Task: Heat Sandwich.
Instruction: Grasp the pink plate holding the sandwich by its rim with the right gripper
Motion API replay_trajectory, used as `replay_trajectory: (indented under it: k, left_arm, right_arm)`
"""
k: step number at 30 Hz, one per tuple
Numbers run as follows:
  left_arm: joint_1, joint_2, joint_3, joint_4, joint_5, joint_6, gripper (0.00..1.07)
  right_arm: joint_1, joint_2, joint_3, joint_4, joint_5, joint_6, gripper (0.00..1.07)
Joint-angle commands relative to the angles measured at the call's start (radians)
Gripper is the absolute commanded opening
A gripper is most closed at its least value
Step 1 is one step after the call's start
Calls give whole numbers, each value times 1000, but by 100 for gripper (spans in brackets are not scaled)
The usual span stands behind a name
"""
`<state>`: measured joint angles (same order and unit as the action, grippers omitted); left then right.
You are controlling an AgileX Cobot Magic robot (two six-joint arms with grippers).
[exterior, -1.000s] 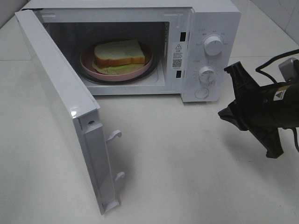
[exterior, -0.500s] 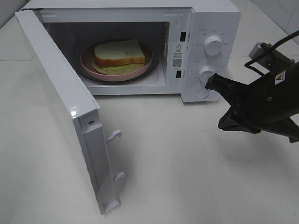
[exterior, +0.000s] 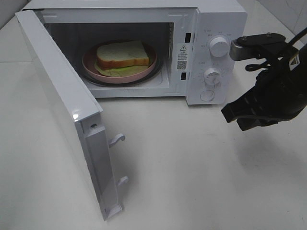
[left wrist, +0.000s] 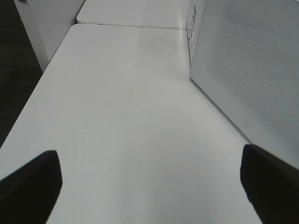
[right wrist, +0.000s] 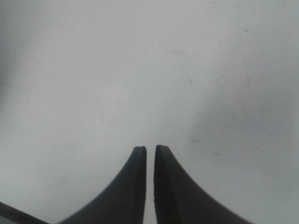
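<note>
- The sandwich (exterior: 122, 55), a square slice of white bread with a tan crust on top of pale green lettuce, lies on a round pink plate (exterior: 91, 67).
- The plate sits inside the white box-shaped microwave oven (exterior: 216, 19), in the middle of its dark inside.
- The microwave's white door (exterior: 57, 105) is swung wide open toward the left side of the high view. Two small white hooks stick out from its edge.
- On the microwave's front, right of the opening, there are two round white knobs, one up high (exterior: 219, 47) and one lower (exterior: 212, 76), with a round button (exterior: 207, 95) under them.
- The microwave stands on a plain white table (exterior: 192, 167).
- The black right gripper (exterior: 232, 116) hangs over the table just to the right of the knobs. It is not touching the microwave.
- In the right wrist view, its two black fingers (right wrist: 133, 186) are almost together, with only a thin crack between them. They hold nothing, and only bare table is below them.
- The left gripper (left wrist: 149, 161) cannot be seen in the high view. In its own wrist view, its two dark fingers (left wrist: 28, 186) are spread very far apart with nothing between them.
- That view also shows the white table top (left wrist: 117, 93) and a white wall of the microwave (left wrist: 252, 70) covered in tiny dots, close beside the gripper.
</note>
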<state>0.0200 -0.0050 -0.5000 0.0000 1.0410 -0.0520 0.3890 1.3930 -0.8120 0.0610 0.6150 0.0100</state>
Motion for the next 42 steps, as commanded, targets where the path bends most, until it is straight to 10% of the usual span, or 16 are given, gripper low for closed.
replay_trajectory:
  k: [1,23,36,42]
  left_arm:
    - [2,-26,3,0,-5,1,98]
    - [2,-26,3,0,-5,1,98]
    - [2,-26,3,0,-5,1,98]
    - [2,-26,3,0,-5,1,98]
  right_arm:
    - [-3,-7,-16,-12,32,-174,11]
    - [-3,-7,-20,-6,45,-1292,19]
    - [-3,-7,-51,-33,52,-1155,86]
    - [38,-7,-90,-86,57,-1128,88]
